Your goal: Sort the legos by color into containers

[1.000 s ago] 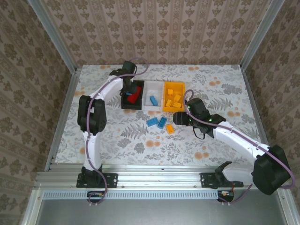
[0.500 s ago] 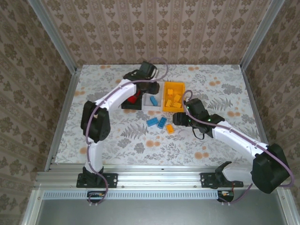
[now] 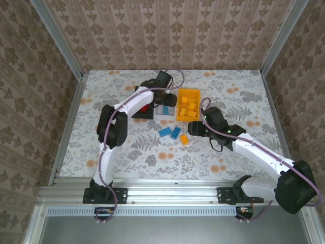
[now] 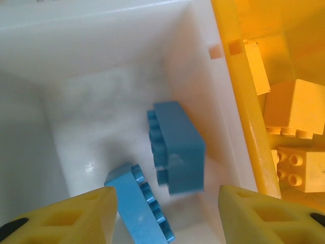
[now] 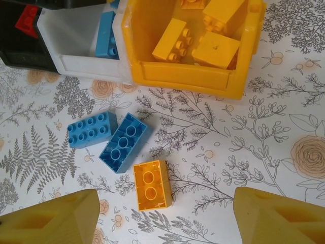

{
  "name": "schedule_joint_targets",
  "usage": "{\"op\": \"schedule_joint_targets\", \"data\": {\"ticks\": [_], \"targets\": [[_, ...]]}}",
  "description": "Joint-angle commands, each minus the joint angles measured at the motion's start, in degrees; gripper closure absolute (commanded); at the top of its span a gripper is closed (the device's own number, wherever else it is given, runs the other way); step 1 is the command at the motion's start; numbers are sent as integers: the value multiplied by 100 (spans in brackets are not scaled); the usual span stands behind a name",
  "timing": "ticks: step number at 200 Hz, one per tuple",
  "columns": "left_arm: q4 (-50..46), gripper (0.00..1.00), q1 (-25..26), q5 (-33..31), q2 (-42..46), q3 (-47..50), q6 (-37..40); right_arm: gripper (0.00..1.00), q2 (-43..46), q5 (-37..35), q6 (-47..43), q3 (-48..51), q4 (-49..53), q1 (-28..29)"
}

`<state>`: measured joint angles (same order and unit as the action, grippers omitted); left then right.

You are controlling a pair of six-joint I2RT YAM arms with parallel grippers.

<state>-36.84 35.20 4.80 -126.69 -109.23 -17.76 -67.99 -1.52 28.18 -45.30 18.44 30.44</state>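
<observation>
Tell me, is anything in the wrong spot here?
Three legos lie loose on the table, outside the bins: a studs-up blue brick, a second blue brick beside it, and an orange-yellow brick. Inside the white bin and yellow bin, colours match.

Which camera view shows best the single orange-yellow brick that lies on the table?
The right wrist view: there the orange-yellow brick lies large and sharp, and its two round hollows are clear. The top external view shows it as a small orange spot.
</observation>
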Motion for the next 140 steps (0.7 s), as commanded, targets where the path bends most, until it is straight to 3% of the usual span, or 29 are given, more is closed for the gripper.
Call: {"op": "schedule_joint_targets", "data": {"ticks": [1,36,71,91,116,140], "targets": [[-107,40,13,62,423,-34,0,28,-111,-110,-229,-128,289,315],[252,28,-3,-214,1647,780,-2,28,-1053,-124,-357,-531,813,810],[1412,5,-119,66,3415,3043,-339,24,-1785,-106,-352,-456,578,986],[1928,1,-94,263,4155,4252,-657,24,-2234,-142,-393,-685,534,997],[2548,0,-16,361,4862,5587,-1126,32,-2689,-415,-441,-909,476,999],[2926,0,31,359,5327,6442,-1408,46,-2960,-763,-482,-1045,493,992]]}}
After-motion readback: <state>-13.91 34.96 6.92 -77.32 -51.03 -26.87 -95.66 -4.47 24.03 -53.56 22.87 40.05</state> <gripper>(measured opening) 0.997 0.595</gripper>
